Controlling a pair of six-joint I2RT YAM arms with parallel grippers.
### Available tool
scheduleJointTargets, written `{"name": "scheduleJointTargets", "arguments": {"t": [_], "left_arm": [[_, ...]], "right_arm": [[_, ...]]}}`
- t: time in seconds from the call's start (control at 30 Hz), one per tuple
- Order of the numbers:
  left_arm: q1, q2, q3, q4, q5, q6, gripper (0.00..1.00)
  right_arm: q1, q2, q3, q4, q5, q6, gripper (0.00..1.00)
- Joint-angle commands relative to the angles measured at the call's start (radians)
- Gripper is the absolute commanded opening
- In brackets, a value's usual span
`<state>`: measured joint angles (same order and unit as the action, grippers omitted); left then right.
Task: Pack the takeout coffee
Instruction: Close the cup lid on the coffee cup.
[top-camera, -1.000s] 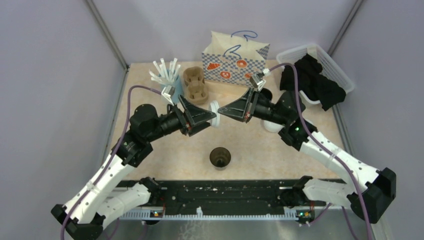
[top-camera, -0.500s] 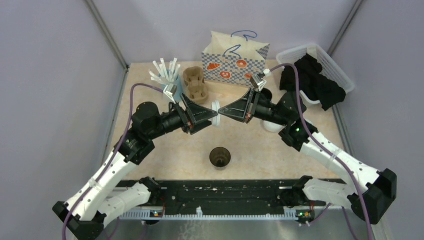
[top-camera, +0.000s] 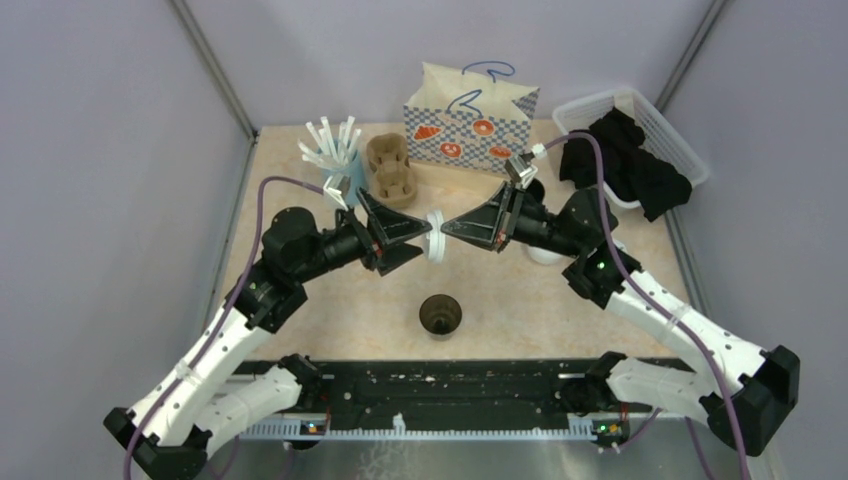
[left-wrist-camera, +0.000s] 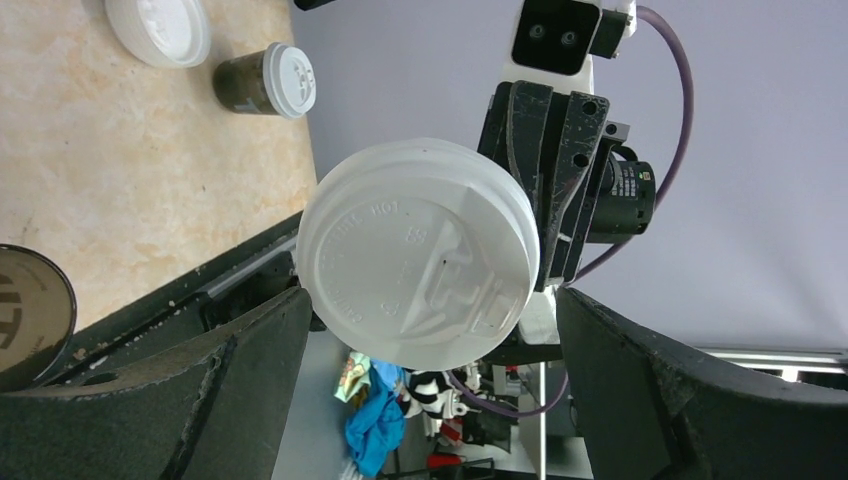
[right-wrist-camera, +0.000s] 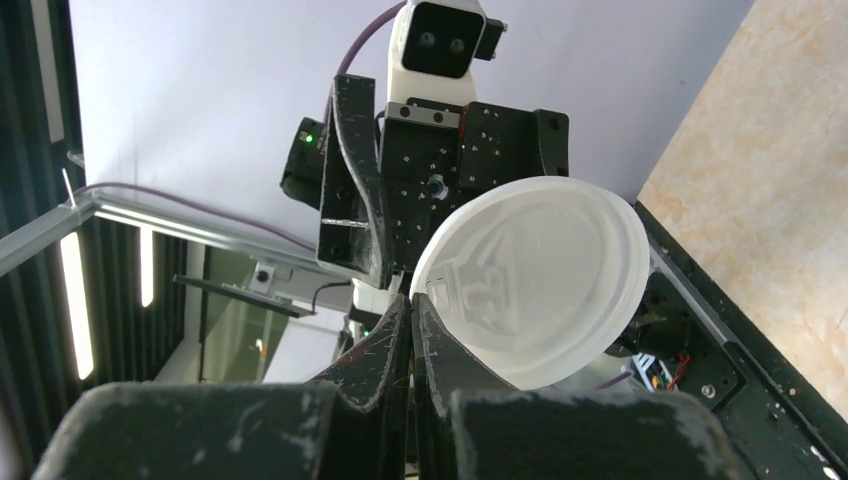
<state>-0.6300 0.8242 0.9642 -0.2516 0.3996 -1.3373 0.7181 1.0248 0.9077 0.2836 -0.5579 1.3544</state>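
Open cup (top-camera: 440, 315) is set near the table's near edge, unlidded. A lidded cup (left-wrist-camera: 265, 80) and a loose lid (left-wrist-camera: 158, 30) are seen toward the right side. The held lid (top-camera: 435, 222) is pinched by its rim in the closed right gripper (top-camera: 445, 228), before the wide-open, empty left gripper (top-camera: 422, 240). The carrier (top-camera: 388, 170) appears unfilled, so capping and packing are judged undone.

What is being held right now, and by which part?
The right hand pinches a white sip lid by its rim, up in the air. The left hand is open, its fingers either side of the lid.
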Motion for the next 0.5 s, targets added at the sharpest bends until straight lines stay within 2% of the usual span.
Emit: {"name": "scheduleJointTargets", "arguments": {"t": [0.0, 0.1, 0.33, 0.47], "left_arm": [[0.003, -0.012, -0.022, 0.075, 0.019, -0.051, 0.99], [0.003, -0.011, -0.031, 0.125, 0.030, -0.045, 0.99], [0.004, 0.007, -0.010, 0.049, 0.030, -0.028, 0.99], [0.004, 0.010, -0.022, 0.090, 0.045, -0.031, 0.99]], "right_arm": [[0.009, -0.020, -0.004, 0.029, -0.002, -0.003, 0.00], [0.009, -0.016, -0.007, 0.031, -0.009, -0.003, 0.00], [0.010, -0.007, 0.004, 0.055, -0.012, 0.009, 0.00], [0.009, 0.003, 0.006, 0.054, -0.026, 0.009, 0.00]]}}
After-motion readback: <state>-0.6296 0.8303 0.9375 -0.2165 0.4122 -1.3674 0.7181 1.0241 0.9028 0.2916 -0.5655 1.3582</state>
